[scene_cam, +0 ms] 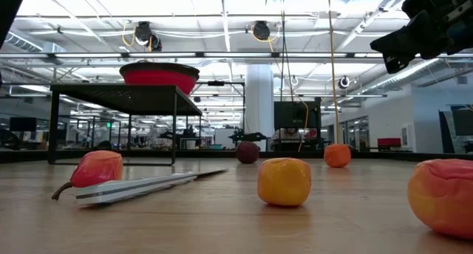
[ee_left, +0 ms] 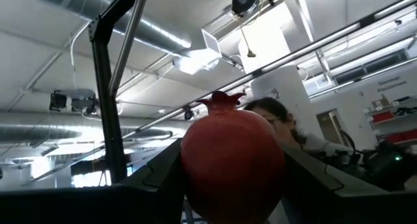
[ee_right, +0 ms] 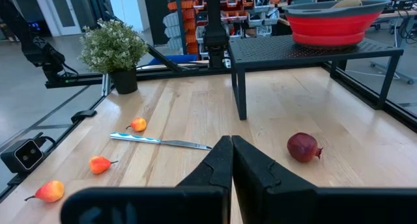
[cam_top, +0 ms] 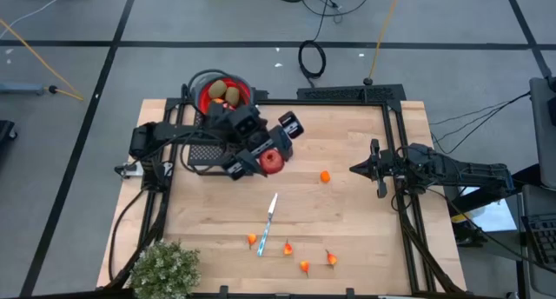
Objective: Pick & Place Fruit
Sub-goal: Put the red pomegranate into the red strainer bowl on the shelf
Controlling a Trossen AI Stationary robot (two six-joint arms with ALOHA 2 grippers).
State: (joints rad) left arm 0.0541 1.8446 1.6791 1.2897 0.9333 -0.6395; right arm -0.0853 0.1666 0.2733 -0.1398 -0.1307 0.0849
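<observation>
My left gripper (cam_top: 271, 160) is raised above the table's middle left, shut on a dark-red ball fruit (ee_left: 231, 159) whose crown (ee_left: 225, 97) points away from the wrist. Another dark-red ball (ee_right: 303, 147) lies on the table in front of the stand, and an orange ball (cam_top: 325, 176) lies at the centre. Several small red-orange fruits (cam_top: 304, 266) lie near the front edge. Olive-brown ovals (cam_top: 219, 91) rest in the red bowl (cam_top: 236, 83). My right gripper (cam_top: 353, 169) waits shut at the right, holding nothing. My left gripper pinches the dark-red ball between its two fingers (ee_left: 153, 185), one on each of the ball's opposite sides (ee_left: 189, 165). The fingers come from the table's left and slant upward. The ball is lifted clear of the table, its crown uppermost.
The bowl sits on a black stand (ee_right: 313, 51) at the far left. A knife (cam_top: 268, 222) lies among the small fruits, and a potted plant (cam_top: 165, 269) stands at the near left corner. A person (ee_left: 280, 120) is in the room beyond.
</observation>
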